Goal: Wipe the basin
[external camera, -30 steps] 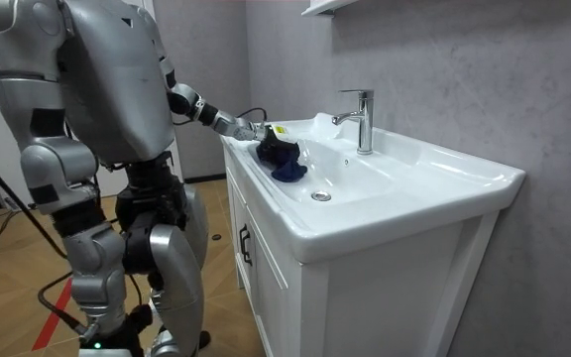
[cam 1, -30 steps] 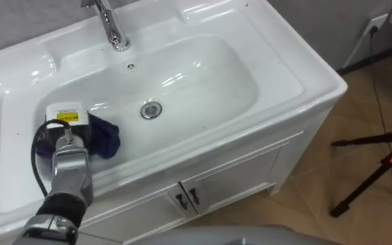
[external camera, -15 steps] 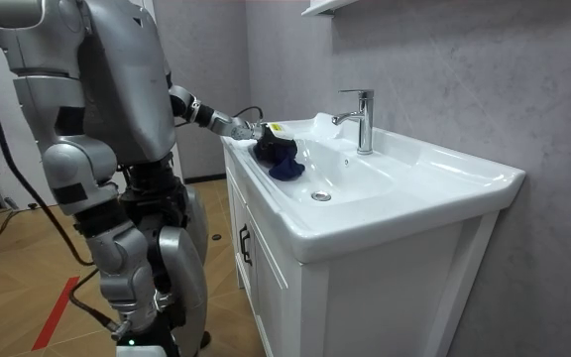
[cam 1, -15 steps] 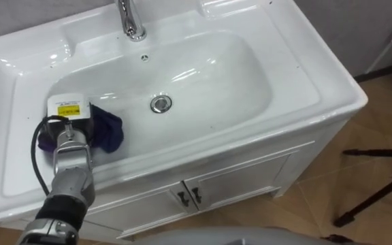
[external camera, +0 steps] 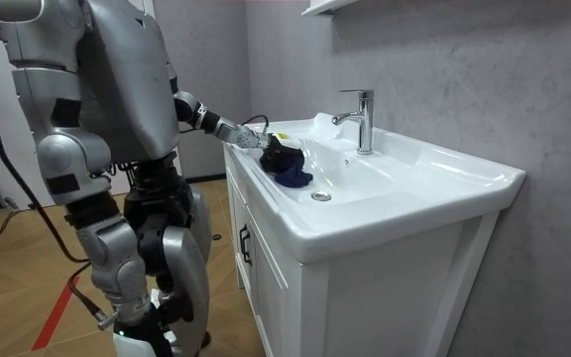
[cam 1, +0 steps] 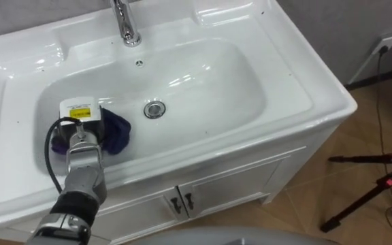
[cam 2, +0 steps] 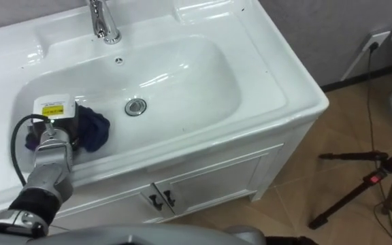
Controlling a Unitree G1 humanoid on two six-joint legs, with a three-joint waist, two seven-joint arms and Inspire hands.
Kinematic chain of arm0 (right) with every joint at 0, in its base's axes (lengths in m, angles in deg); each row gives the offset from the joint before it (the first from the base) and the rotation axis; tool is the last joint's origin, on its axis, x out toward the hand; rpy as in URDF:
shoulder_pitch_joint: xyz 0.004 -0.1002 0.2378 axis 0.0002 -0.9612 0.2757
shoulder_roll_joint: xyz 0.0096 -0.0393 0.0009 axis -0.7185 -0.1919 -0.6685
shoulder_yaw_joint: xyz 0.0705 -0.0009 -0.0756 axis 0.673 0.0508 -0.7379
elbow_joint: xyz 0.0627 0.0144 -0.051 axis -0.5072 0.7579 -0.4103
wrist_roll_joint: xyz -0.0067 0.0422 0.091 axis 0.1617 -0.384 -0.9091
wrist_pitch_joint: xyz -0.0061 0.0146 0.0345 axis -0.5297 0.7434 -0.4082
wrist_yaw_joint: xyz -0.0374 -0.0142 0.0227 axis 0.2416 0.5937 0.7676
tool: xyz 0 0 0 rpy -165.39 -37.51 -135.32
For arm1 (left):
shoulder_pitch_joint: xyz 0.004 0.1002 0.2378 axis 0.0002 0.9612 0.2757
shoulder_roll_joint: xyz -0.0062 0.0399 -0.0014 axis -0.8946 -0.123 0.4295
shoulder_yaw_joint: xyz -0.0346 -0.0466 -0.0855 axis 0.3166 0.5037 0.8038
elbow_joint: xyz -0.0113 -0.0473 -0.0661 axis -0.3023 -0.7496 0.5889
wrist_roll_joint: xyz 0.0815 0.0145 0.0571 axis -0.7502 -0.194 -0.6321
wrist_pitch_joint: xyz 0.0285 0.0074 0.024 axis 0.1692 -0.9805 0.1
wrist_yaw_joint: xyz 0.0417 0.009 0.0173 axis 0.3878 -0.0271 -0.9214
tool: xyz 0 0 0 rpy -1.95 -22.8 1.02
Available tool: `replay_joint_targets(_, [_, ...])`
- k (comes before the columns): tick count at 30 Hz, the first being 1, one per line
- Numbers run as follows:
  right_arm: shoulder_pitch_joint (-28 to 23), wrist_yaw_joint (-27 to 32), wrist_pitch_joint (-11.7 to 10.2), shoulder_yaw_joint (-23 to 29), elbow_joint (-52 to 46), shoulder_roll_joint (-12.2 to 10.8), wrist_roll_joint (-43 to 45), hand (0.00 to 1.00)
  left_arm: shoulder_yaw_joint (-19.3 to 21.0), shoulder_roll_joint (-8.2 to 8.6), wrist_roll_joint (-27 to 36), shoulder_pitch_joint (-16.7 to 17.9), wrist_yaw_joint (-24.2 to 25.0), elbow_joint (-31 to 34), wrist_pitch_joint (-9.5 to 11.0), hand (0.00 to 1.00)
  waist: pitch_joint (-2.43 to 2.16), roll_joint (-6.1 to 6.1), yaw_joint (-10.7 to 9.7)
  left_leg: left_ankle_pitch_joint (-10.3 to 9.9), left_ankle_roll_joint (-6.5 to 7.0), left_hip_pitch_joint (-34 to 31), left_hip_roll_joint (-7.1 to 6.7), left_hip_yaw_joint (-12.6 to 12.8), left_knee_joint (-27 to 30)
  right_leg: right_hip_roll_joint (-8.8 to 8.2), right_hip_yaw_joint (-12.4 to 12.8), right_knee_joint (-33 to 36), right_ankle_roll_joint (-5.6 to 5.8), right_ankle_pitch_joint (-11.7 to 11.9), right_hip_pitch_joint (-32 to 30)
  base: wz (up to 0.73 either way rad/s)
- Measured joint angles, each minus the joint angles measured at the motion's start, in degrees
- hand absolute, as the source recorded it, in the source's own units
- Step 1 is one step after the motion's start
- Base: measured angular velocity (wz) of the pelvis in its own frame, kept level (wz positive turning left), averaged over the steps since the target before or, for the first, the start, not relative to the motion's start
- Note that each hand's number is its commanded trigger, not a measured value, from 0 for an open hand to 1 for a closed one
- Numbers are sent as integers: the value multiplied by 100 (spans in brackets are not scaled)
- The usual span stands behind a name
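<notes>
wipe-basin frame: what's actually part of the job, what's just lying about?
Job: basin; blue cloth lying in it; left hand on the cloth.
Lying about: faucet; drain; cabinet doors; tripod on the floor; wall socket.

Tap (cam 1: 124, 27) top cropped – cloth (cam 1: 114, 133) pt. hidden.

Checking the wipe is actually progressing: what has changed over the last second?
The left hand has slid the blue cloth a little along the floor of the basin towards the drain, narrowing the gap between them. The head camera shifted too. The cloth remains under the hand; the tap is as before.
</notes>
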Motion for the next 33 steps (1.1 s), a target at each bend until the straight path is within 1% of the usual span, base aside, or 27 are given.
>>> replay_joint_targets(2, [-19,-8,-3,-37,-15,-8,-18,0,1,2,79,-3,-23,-58,-12,100,-7,-34,-28,0,0,29,-2,44,-3,4,53,-3,1,1,17,-16])
replay_joint_targets(4, [-31,-9,0,-35,-16,-40,-19,0,5,7,109,-11,-34,-67,-31,100,6,-80,-36,-1,-1,92,-2,117,-10,12,106,-14,2,1,51,-14])
replay_joint_targets(5, [-35,-7,0,-37,-17,-60,-16,0,12,30,118,-7,-42,-67,-62,100,-2,-105,-50,-1,-1,131,-2,166,-7,14,139,-23,3,1,86,-17])
replay_joint_targets(6, [-33,-4,-5,-47,-16,-83,-21,0,14,62,118,3,-49,-67,-112,100,2,-129,-50,-1,-1,173,-3,252,-8,15,178,-22,5,0,109,-14])
replay_joint_targets(7, [-34,-5,-5,-77,-15,-90,-24,0,11,74,118,3,-53,-67,-135,100,3,-140,-55,-1,-1,187,-4,285,-8,15,186,-24,6,-1,123,-9])
replay_joint_targets(9, [-36,-30,-8,-100,-4,-98,-20,0,-2,138,117,0,-98,-91,-174,100,0,-174,-131,-1,-2,221,-5,344,-9,13,205,-37,9,-2,149,-5])
replay_joint_targets(10, [-46,-77,-7,-100,5,-98,4,0,-6,174,126,-22,-152,-139,-200,100,0,-178,-159,-1,-2,221,-6,427,-8,15,238,-38,16,3,127,-11])
replay_joint_targets(11, [-73,-121,-7,-90,-4,-97,19,0,-13,196,244,-42,-163,-139,-240,100,0,-175,-189,-1,-2,218,-9,435,-7,18,276,-36,25,9,90,-10])
replay_joint_targets(12, [-109,-146,-1,-70,-10,-96,60,0,-35,199,374,-72,-163,-142,-281,100,0,-174,-261,-1,-1,193,-11,435,-8,17,278,-33,32,17,65,-6])
replay_joint_targets(13, [-123,-159,5,-70,-13,-94,74,0,-36,199,411,-76,-163,-152,-292,100,-1,-176,-309,-1,-1,186,-13,436,-8,15,277,-32,33,17,61,-6])
replay_joint_targets(14, [-164,-189,14,-64,-22,-89,108,0,-49,200,482,-96,-163,-187,-299,100,-2,-176,-367,-1,-2,204,-16,453,-7,20,337,-29,37,20,56,-17])
replay_joint_targets(16, [-176,-206,26,-10,2,-78,270,0,-48,199,662,-118,-164,-251,-301,100,0,-169,-459,-1,-2,225,-15,567,-4,31,400,-23,42,33,55,-22])
replay_joint_targets(18, [-214,-251,78,31,50,-74,602,0,-65,200,860,-204,-172,-408,-301,100,0,-167,-527,-1,-2,298,-19,619,-5,53,522,13,45,38,56,-25])
replay_joint_targets(19, [-213,-254,92,25,75,-71,705,0,-67,198,913,-220,-183,-445,-301,100,1,-167,-552,-1,-2,306,-19,632,-5,54,531,43,46,38,57,-20])
replay_joint_targets(21, [-208,-248,211,-26,167,-73,1068,0,-134,199,1378,-284,-266,-522,-296,100,1,-163,-703,-2,-2,322,-22,727,-4,49,541,77,52,34,43,-6])
replay_joint_targets(22, [-210,-250,245,-69,193,-81,1145,0,-177,199,1483,-292,-271,-513,-295,100,1,-163,-733,-2,-2,321,-22,731,-4,52,546,82,54,36,37,0])
replay_joint_targets(23, [-212,-251,326,-89,226,-102,1312,0,-246,208,1628,-300,-275,-505,-292,100,1,-163,-811,-2,-2,326,-23,736,-4,53,550,85,57,37,32,0])
replay_joint_targets(25, [-216,-291,414,-87,228,-111,1606,0,-254,275,1773,-326,-275,-488,-287,100,4,-150,-907,-2,-2,344,-24,791,-4,62,605,119,63,45,-12,-12])
replay_joint_targets(27, [-223,-393,446,-100,193,-110,1842,0,-359,360,2112,-424,-276,-522,-276,100,7,-145,-1006,-2,-2,332,-22,857,-6,79,678,171,67,55,-88,-24])
replay_joint_targets(28, [-223,-425,447,-104,190,-110,1888,0,-409,364,2184,-459,-278,-546,-265,100,7,-144,-1027,-2,-2,314,-19,883,-7,82,690,172,68,66,-103,-16])
replay_joint_targets(29, [-209,-482,450,-115,190,-109,1930,0,-470,364,2348,-524,-283,-581,-249,100,6,-138,-1100,-3,-3,292,-17,894,-15,98,732,176,79,80,-135,-11])
replay_joint_targets(31, [-199,-552,446,-113,188,-108,2018,0,-492,368,2540,-606,-282,-576,-226,100,9,-107,-1168,-10,-4,250,-8,900,-78,126,754,178,88,117,-212,-6])
replay_joint_targets(32, [-193,-602,449,-105,184,-101,2119,0,-507,380,2634,-656,-283,-561,-170,100,9,-47,-1228,-72,11,206,25,897,-148,171,736,181,86,146,-284,-3])
replay_joint_targets(33, [-171,-633,464,-105,191,-93,2194,0,-572,378,2740,-686,-284,-555,-133,100,4,-6,-1245,-102,19,182,31,898,-170,183,732,196,86,180,-337,-6])
